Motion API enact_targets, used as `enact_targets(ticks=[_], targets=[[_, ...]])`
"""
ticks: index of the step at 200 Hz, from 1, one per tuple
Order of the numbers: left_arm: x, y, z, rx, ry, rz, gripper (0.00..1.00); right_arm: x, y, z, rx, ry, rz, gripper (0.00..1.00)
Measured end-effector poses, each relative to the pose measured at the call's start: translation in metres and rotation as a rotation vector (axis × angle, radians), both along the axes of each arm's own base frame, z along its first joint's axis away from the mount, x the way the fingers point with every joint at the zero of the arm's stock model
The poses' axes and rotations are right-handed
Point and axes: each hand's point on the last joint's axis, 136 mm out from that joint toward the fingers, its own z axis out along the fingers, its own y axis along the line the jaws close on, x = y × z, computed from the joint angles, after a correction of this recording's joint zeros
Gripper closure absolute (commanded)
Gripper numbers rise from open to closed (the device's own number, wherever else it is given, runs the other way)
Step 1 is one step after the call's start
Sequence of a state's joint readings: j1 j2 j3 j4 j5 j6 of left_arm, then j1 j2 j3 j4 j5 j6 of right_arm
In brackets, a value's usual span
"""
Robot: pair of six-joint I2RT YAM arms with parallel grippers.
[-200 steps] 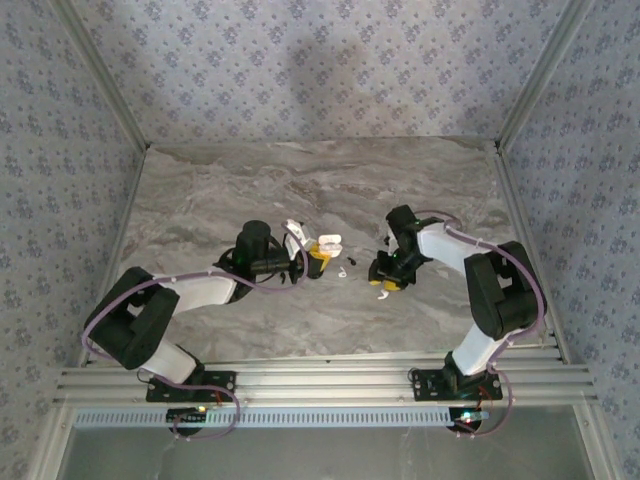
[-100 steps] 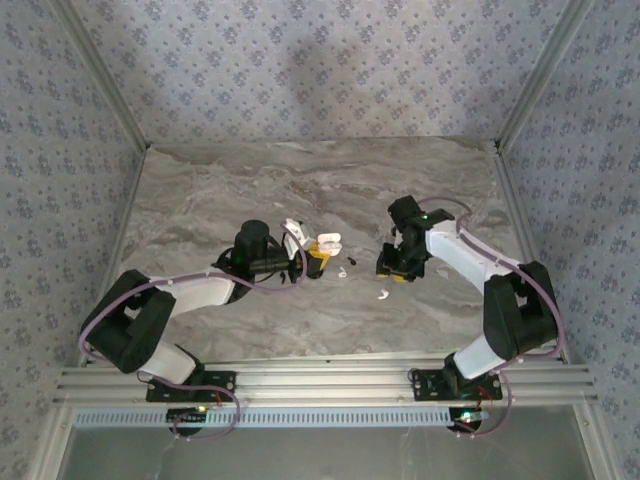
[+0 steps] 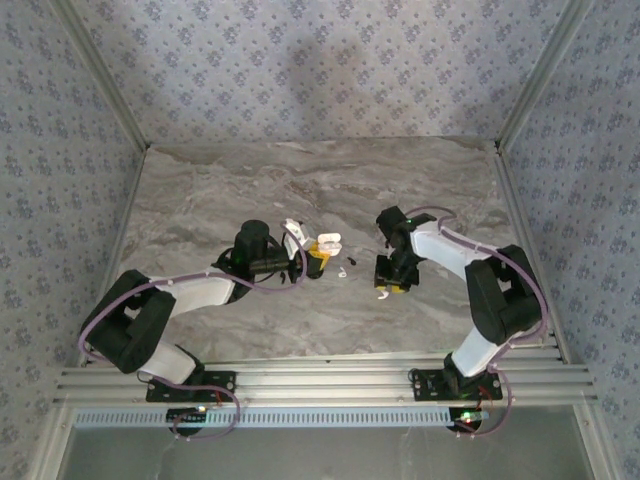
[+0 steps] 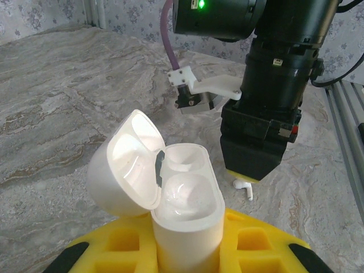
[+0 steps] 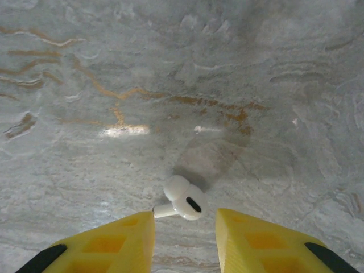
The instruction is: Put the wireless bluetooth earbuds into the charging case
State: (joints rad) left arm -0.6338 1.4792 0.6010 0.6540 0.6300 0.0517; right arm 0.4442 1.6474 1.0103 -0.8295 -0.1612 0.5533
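Note:
An open white charging case stands upright with its lid tipped back and both sockets empty. My left gripper is shut on its base, seen from above at the left gripper with the case. A glossy white earbud lies on the marble, stem toward the left finger. My right gripper hovers over it, open, yellow fingers either side and not touching. From above, the right gripper covers part of that earbud. A second white bud and a black one lie between the arms.
The grey marble table runs back to patterned walls with open room behind both arms. An aluminium rail edges the near side. In the left wrist view the right arm's black wrist stands close behind the case.
The right gripper drew back to the right off the white earbud, then came back down over it. The left gripper and case have stayed still.

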Motion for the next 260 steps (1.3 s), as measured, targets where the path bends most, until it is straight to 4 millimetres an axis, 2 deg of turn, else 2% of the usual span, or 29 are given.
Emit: enact_targets(ticks=[154,195,224,260], targets=[[0.004,0.003,-0.002,0.008,0.004,0.020,0.84,-0.003,0.001,-0.016,-0.027,0.024,0.030,0.69],[0.004,0.003,-0.002,0.010,0.005,0.023,0.84,-0.002,0.002,-0.017,-0.027,0.018,0.046,0.72],[0.003,0.004,-0.001,0.013,0.009,0.023,0.84,-0.002,0.003,-0.017,-0.023,0.009,0.097,0.74],[0.003,0.006,0.001,0.015,0.004,0.027,0.84,-0.003,0.002,-0.017,-0.024,-0.013,0.259,0.74]])
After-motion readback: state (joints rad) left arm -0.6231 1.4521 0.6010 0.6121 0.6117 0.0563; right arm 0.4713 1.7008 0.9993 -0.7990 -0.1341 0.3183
